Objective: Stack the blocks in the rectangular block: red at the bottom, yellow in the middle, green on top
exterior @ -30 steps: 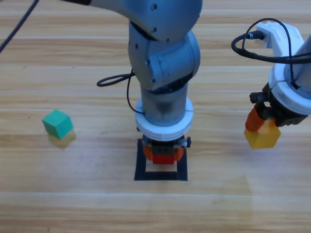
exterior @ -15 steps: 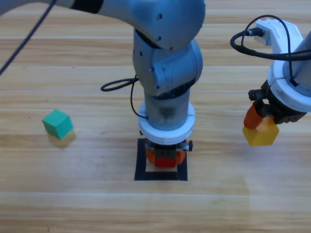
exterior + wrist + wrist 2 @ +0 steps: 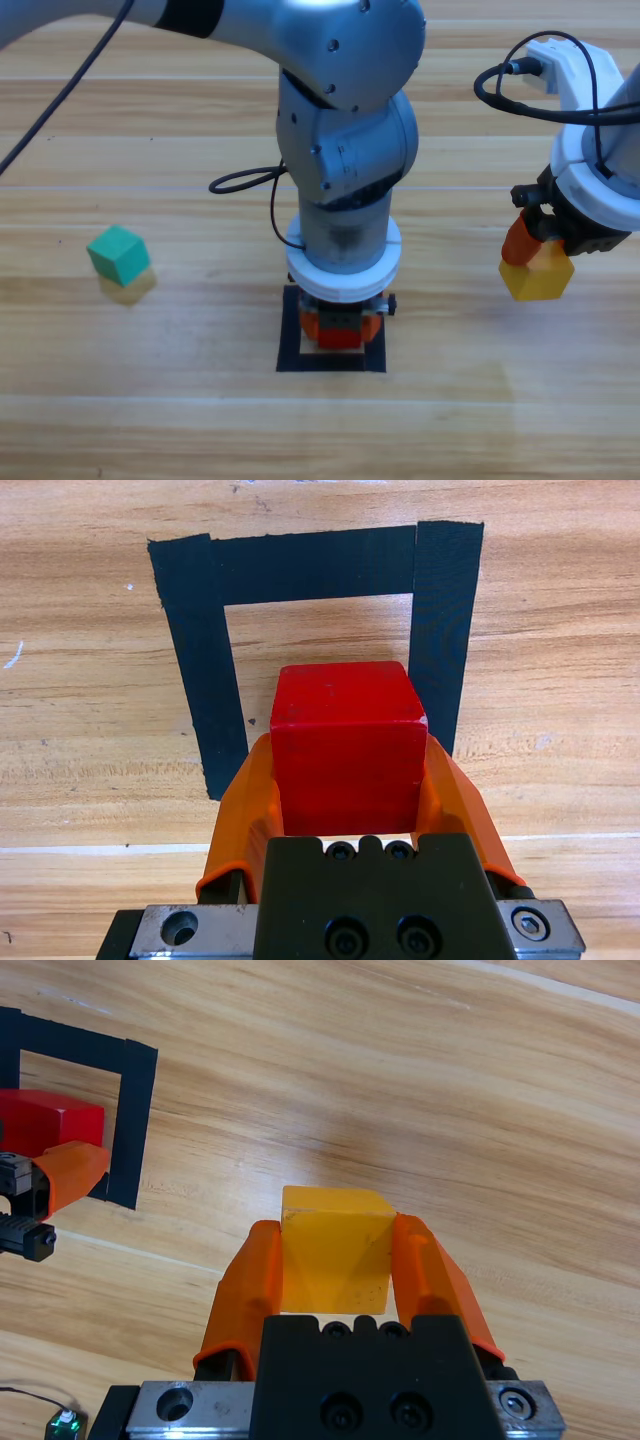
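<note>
Desk (image 3: 120, 420): wooden planks, carrying everything below.
Left arm (image 3: 345, 130): down from the top edge to the middle of the desk, wrist straight over the tape square.
Right arm (image 3: 600, 170): at the right edge, well apart from the tape square.
Tape square (image 3: 292, 350): black outline with bare wood inside, low in the middle of the desk; near side hidden under the left gripper in the wrist view (image 3: 315, 565).
Left gripper (image 3: 350, 780): pinching the red cube from both sides, over the square.
Right gripper (image 3: 335, 1265): pinching the yellow cube, lifted off the desk, to the right of the square.
Red cube (image 3: 345, 745): between the left jaws, within the tape outline; whether touching the wood, cannot tell.
Yellow cube (image 3: 540, 278): held in the air, shadow on the desk below.
Green cube (image 3: 117, 254): alone on the desk at far left, well apart from the square, flat on a face, turned at an angle.
</note>
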Robot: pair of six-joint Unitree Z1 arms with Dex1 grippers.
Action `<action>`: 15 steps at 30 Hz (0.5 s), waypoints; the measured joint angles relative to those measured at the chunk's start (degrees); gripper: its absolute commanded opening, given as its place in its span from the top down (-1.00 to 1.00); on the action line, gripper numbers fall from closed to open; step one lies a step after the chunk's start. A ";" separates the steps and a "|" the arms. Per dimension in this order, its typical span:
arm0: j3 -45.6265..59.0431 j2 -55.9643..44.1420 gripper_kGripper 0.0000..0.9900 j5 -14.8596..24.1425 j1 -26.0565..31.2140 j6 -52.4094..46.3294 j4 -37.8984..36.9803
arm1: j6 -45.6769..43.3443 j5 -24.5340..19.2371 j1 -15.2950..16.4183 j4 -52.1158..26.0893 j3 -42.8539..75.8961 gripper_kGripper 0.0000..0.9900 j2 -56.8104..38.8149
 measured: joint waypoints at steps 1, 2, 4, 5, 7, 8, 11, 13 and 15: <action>0.07 0.00 0.80 0.00 0.00 -0.02 -0.02 | 0.00 0.00 0.00 0.00 0.00 1.00 0.00; 0.18 0.00 0.80 0.00 0.00 -0.02 -0.07 | 0.00 0.00 0.00 0.00 0.00 1.00 0.00; 0.36 0.00 0.80 0.00 0.00 -0.03 -0.21 | 0.00 -0.01 0.00 0.00 0.00 1.00 0.00; 0.42 0.00 0.80 0.00 0.00 -0.03 -0.22 | 0.00 -0.01 0.00 0.00 0.00 1.00 0.00; 0.64 0.00 0.80 0.00 0.00 -0.03 -0.35 | 0.00 -0.02 0.00 0.00 0.00 1.00 0.00; 0.82 0.00 0.80 0.00 0.00 -0.03 -0.52 | 0.00 -0.02 0.00 0.00 0.00 1.00 0.00; 1.19 0.00 0.80 0.00 0.00 -0.03 -0.66 | 0.00 -0.12 0.00 0.00 0.00 1.00 0.00; 1.21 0.00 0.78 0.00 0.00 -0.08 -0.66 | 0.00 -0.12 0.00 0.00 0.00 1.00 0.00; 1.23 0.00 0.71 0.00 0.00 -0.29 -0.66 | 0.00 -0.12 0.00 0.00 0.00 1.00 0.00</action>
